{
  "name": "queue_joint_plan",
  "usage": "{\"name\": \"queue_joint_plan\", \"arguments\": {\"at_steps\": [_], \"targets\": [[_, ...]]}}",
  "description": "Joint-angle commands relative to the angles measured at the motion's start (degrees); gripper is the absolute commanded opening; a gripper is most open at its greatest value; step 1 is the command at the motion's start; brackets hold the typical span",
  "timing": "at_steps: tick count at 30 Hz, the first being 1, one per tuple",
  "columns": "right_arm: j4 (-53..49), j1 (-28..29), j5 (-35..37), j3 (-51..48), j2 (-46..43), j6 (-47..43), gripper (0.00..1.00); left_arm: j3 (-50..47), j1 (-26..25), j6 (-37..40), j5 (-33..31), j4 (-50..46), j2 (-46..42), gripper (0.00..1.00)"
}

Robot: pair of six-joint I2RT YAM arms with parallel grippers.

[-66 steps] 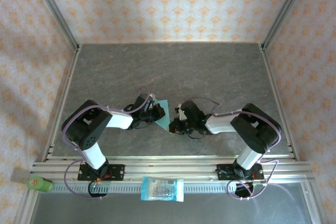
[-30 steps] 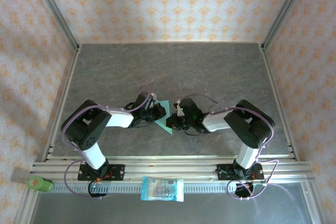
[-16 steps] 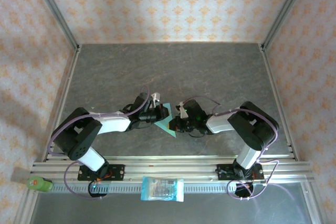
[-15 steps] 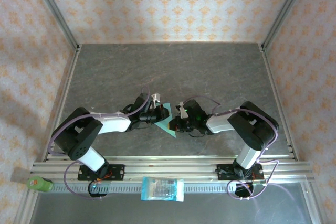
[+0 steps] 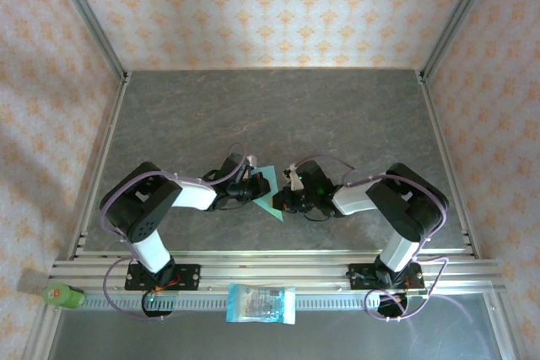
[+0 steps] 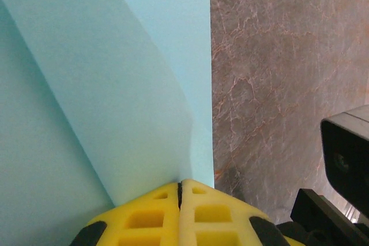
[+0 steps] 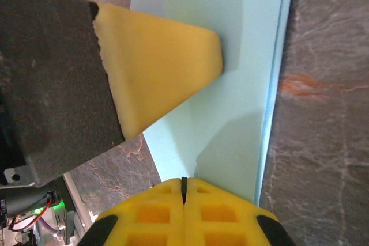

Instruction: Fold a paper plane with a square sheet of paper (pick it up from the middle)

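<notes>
The square sheet of paper [image 5: 270, 201] is light teal and creased into a small triangle at the middle of the table, held between both arms. My left gripper [image 5: 259, 185] meets it from the left, my right gripper [image 5: 284, 201] from the right. In the left wrist view the yellow pads [image 6: 196, 211] are pressed together on the paper [image 6: 115, 84], and one layer curves up off the other. In the right wrist view my right gripper [image 7: 183, 185] is shut on the near edge of the paper [image 7: 248, 84]. The left gripper's yellow finger [image 7: 161, 67] lies on the sheet.
A blue-and-white printed packet [image 5: 261, 303] lies on the aluminium rail [image 5: 295, 269] at the near edge. A green bottle [image 5: 63, 295] sits at the rail's left end. Patterned walls and metal posts close in the grey marble table [image 5: 278, 115] on three sides.
The left arm has drawn its elbow back up after stretching out low, and its gripper has shifted slightly right. The paper stays pinched between both grippers.
</notes>
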Motion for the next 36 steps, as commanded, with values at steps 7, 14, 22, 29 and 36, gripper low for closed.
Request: {"name": "queue_joint_plan", "arguments": {"at_steps": [7,14,22,29,36], "targets": [[-9.5,-0.4,3.3,-5.1,3.6,-0.5,0.0,1.8,4.5,1.5,-4.2,-2.7,2.2,0.05],[-9.6,-0.4,3.2,-5.6,3.5,-0.8,0.0,4.3,7.1,3.8,-3.7,-5.4,2.4,0.05],[-10.2,-0.3,2.7,-5.9,3.1,-1.3,0.0,6.2,9.5,4.7,-3.3,-6.7,4.4,0.05],[-10.7,-0.4,2.4,-6.1,2.8,-1.7,0.0,6.9,10.8,5.0,-4.5,-8.2,5.6,0.05],[-11.0,-0.4,1.8,-6.2,3.4,-2.6,0.0,7.9,12.8,6.1,-3.8,-8.1,6.2,0.05]]}}
